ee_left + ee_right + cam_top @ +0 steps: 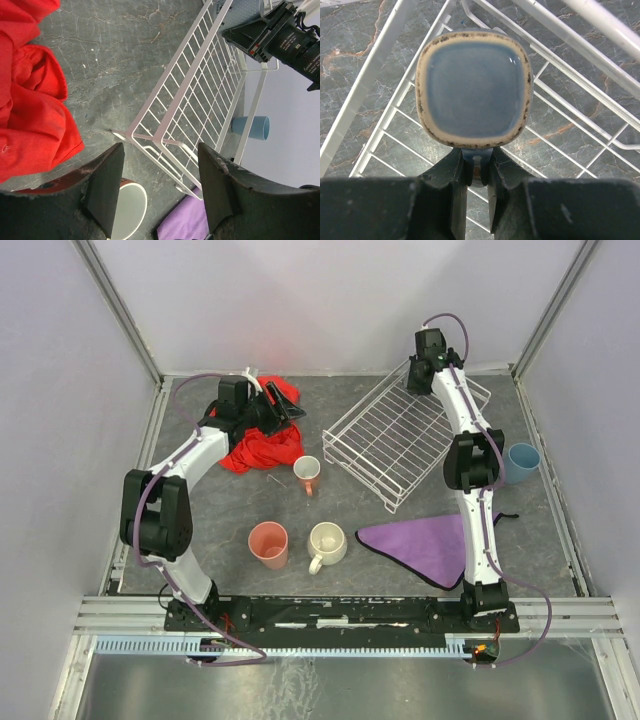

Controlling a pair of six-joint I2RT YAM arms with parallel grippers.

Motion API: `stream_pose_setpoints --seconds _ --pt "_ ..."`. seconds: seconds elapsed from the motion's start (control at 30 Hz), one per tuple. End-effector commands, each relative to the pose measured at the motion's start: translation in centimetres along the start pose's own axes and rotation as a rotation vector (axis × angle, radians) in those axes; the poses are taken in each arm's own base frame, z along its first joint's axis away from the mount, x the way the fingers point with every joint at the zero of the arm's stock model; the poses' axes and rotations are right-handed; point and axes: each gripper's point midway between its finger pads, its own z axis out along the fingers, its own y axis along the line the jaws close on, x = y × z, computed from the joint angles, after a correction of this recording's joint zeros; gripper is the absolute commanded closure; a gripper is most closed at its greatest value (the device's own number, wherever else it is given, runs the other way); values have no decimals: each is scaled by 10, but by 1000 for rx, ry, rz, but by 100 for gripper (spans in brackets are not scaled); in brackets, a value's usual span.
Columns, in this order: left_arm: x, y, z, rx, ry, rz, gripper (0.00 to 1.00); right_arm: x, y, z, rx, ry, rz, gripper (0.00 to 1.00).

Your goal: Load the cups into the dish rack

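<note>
Plainly, the left end effector (161,150) hangs with its fingers (107,190) apart and nothing between them. A red cloth (262,445) lies bunched just beside and under it on the bench (230,500). The small orange-and-white mug (307,473) stands near it, on the side towards the arm bases. Further back that way, well apart from it, the salmon-pink tumbler (268,544) and the cream handled mug (326,543) stand upright side by side. To its right sits the dish rack (400,435), with none of these cups inside.

At the rack's far corner, the right end effector (479,160) is clamped on the handle of the small grey-blue mug (475,95). That mug sits upside down straight ahead of the fingertips, mouth down, over the rack's wire floor. Whether it touches the wires cannot be told. The light-blue cup (521,462) stands outside the rack, to this end effector's right and nearer the bases. A purple cloth (425,545) lies flat nearer still, under the right arm.
</note>
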Motion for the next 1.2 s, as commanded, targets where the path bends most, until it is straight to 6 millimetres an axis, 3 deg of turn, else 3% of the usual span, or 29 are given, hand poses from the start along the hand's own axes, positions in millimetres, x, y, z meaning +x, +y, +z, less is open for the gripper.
stream_pose_setpoints --seconds 0.0,0.17,0.3,0.4,0.63,0.77,1.17 --pt "-14 -14 -3 45 -20 66 34 -24 6 1 -40 -81 -8 99" --pt "-13 -12 -3 38 -19 68 34 -23 8 4 -52 -82 -48 98" --pt "-13 -11 -1 38 -17 63 34 -22 9 3 -55 -82 -78 90" --pt "-12 -11 -1 41 -16 59 34 -20 11 2 -67 -74 -83 68" --pt "-10 -10 -4 40 -17 60 34 -22 12 -4 -62 -78 -89 47" --pt "-5 -5 -9 16 -9 79 34 -19 9 -6 -39 -76 -86 41" --pt "28 28 -57 -157 34 173 37 -34 4 -59 -42 -130 -36 35"
